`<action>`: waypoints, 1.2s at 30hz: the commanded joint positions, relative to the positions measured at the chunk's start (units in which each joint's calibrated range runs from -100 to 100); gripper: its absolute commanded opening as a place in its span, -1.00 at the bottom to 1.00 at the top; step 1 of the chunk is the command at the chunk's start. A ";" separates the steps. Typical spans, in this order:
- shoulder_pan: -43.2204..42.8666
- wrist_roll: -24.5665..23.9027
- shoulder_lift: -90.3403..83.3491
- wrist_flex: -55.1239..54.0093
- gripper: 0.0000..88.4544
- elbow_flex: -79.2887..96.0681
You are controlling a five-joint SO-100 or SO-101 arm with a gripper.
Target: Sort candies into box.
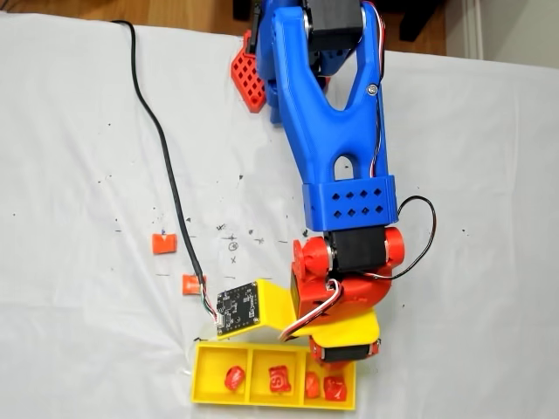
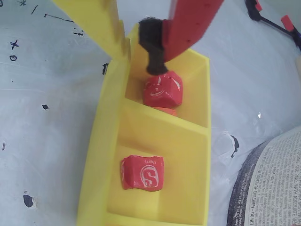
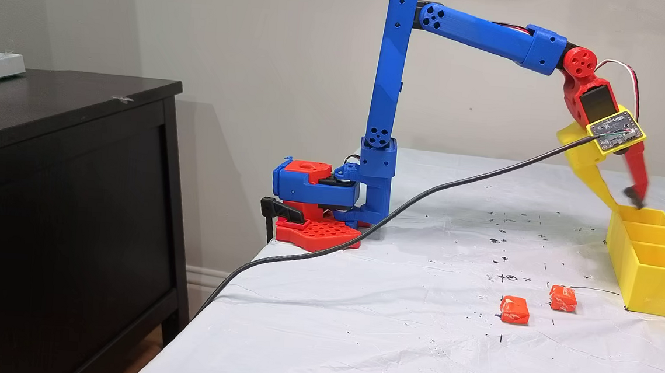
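The tool (image 2: 141,52) hung with fingers nearly shut over the box (image 2: 99,141), a red candy (image 2: 162,90) lying loose directly below, upper frame centre.

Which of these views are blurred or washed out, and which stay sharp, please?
In a fixed view from above, the white table cover looks overexposed and the image soft; the wrist view blurs the near gripper while the red candy reads sharply; in a fixed view from the side, the box is crisp.
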 commanded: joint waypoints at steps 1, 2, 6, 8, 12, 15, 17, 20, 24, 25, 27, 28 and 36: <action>1.38 0.54 -7.79 1.64 -1.00 -6.13; 1.84 0.73 -9.32 2.38 -1.00 -5.31; 3.11 1.51 -13.22 4.01 -1.00 -2.94; 4.01 2.25 -15.00 5.90 -1.00 -2.31; 6.46 5.13 -17.97 11.96 -1.00 -1.22; 8.99 7.18 -20.09 15.23 -1.00 0.61; 10.90 8.60 -21.62 16.05 -1.00 2.79; 14.07 10.50 -23.83 16.13 -1.00 6.07; 18.69 13.09 -24.84 17.20 -1.00 8.25; 20.04 13.97 -24.50 17.85 -1.00 8.34; 23.21 16.12 -22.30 19.32 -1.00 8.16; 23.94 16.70 -21.28 19.41 -1.00 8.07; 27.92 20.51 -11.87 17.85 -1.00 5.16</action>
